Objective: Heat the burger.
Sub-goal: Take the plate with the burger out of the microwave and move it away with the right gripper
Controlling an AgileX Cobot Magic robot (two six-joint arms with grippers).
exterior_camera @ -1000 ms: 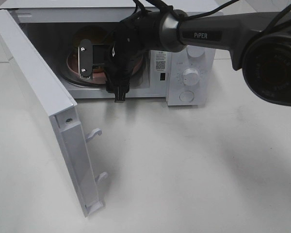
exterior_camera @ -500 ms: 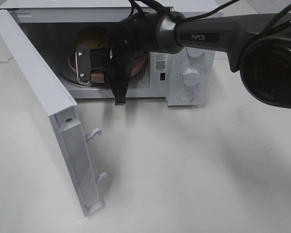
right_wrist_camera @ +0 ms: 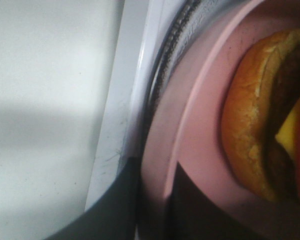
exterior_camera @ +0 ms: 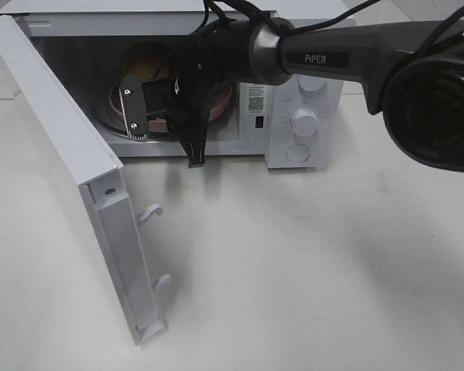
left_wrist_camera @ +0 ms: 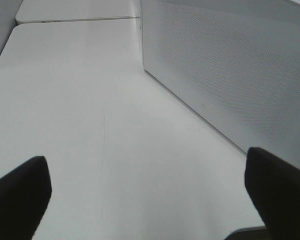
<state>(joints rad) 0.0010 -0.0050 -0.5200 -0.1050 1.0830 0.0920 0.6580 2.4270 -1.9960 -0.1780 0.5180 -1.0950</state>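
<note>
My right jaws (right_wrist_camera: 152, 200) are pinched on the rim of the round pink plate (right_wrist_camera: 190, 100) inside the white microwave (exterior_camera: 301, 116), with the golden-bun burger (right_wrist_camera: 260, 115) sitting on it just beyond them; my left jaws (left_wrist_camera: 150, 190) hang wide apart, far off.

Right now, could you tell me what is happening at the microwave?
The right gripper reaches into the open microwave and is closed on the rim of the pink plate that carries the burger, which sits on the glass turntable inside. The microwave door is swung wide open. The left gripper is open and empty, over the bare table beside the door.
</note>
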